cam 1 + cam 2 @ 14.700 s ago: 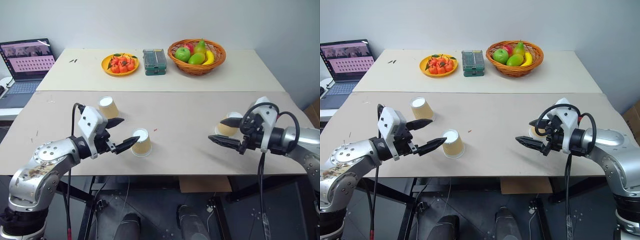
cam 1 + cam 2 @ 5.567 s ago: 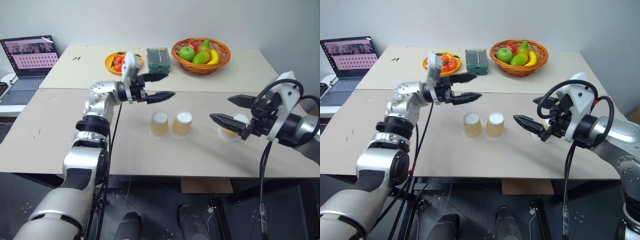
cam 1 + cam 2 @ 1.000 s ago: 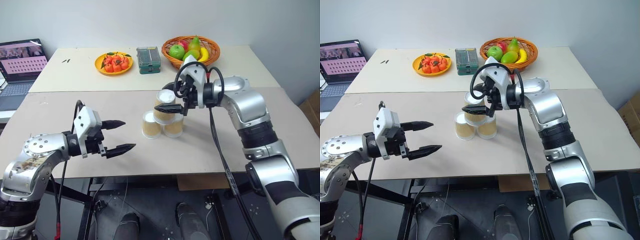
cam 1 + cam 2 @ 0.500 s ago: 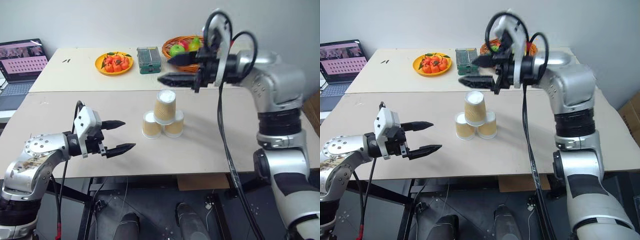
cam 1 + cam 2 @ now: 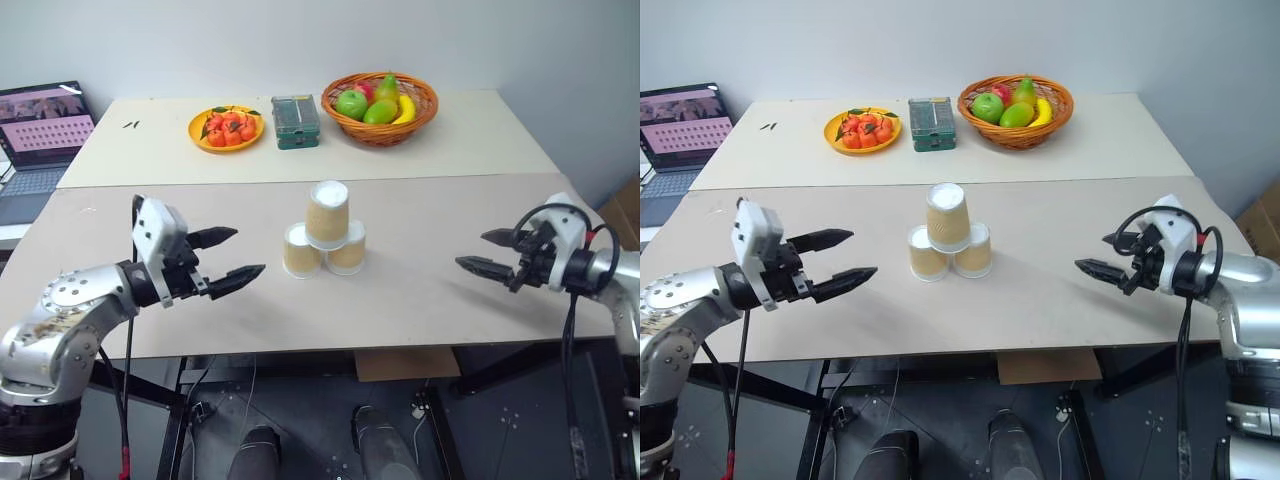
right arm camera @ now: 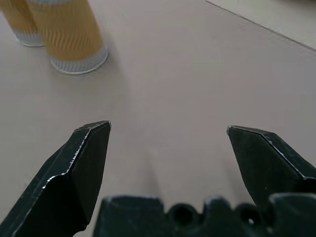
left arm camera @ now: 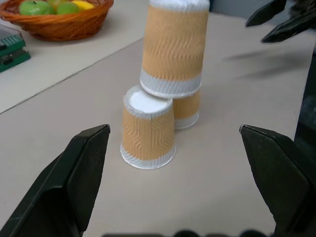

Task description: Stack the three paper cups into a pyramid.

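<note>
We find the pyramid (image 5: pixel 325 232) standing at table (image 5: pixel 420 300) centre; left gripper (image 5: pixel 228 256) at nine o'clock, right gripper (image 5: pixel 487 251) at three, both wide and empty.

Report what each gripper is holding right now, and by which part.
Nothing is held. The left gripper and right gripper are both open and empty, apart from the stacked paper cups.

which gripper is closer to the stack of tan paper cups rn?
Left. The left gripper sits open just off the stack of tan paper cups; the right gripper is open, further off on the other side.
</note>
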`<state>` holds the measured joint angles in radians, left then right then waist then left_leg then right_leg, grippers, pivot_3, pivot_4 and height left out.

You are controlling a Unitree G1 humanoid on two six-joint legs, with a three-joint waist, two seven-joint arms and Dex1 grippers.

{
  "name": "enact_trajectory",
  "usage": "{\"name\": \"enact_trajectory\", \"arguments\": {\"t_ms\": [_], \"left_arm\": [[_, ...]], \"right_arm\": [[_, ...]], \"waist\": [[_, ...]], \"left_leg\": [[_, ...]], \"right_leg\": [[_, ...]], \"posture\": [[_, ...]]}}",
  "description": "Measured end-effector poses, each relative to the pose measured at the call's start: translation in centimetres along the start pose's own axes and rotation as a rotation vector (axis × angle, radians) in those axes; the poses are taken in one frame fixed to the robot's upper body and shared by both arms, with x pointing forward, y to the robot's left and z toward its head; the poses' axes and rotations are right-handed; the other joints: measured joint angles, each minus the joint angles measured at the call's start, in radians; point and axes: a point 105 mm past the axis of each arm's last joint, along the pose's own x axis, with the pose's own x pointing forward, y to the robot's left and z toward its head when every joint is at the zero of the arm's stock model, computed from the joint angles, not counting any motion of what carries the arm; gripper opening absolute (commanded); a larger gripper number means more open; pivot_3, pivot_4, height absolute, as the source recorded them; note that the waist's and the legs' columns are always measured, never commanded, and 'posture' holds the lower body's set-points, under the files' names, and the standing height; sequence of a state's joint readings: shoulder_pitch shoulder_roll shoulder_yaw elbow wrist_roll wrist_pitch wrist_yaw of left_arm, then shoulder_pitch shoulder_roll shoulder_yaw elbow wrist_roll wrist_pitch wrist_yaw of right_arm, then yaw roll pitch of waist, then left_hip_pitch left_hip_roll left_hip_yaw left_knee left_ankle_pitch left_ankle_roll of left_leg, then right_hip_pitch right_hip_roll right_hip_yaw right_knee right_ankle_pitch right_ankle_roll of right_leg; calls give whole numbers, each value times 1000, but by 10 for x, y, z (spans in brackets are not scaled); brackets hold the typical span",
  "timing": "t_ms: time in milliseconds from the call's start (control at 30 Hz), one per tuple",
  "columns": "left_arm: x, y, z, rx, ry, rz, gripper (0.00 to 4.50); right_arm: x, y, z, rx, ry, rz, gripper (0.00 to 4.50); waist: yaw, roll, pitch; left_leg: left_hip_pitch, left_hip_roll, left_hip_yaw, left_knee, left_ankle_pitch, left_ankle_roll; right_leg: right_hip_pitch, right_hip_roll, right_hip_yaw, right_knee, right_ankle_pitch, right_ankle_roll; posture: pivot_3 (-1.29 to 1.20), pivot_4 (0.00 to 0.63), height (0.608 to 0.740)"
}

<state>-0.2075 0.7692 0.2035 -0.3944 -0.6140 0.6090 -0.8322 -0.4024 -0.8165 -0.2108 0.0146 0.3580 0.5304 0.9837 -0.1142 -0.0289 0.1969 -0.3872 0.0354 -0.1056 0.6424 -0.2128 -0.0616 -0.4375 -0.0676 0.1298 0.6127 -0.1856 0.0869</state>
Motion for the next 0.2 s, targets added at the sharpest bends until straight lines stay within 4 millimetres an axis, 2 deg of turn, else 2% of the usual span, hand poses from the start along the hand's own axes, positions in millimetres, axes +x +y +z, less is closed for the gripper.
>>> {"name": "enact_trajectory", "arguments": {"t_ms": [200], "left_arm": [[4, 4, -7, 3, -8, 70, 4500]], "right_arm": [[18, 17, 16, -1, -110, -13, 4451]], "waist": [[-6, -2, 1]], "left_leg": [[-2, 0, -1, 1, 9, 3]], "right_leg": [[1, 1, 2, -2, 0, 0]], "posture": [[0, 150, 740]]}}
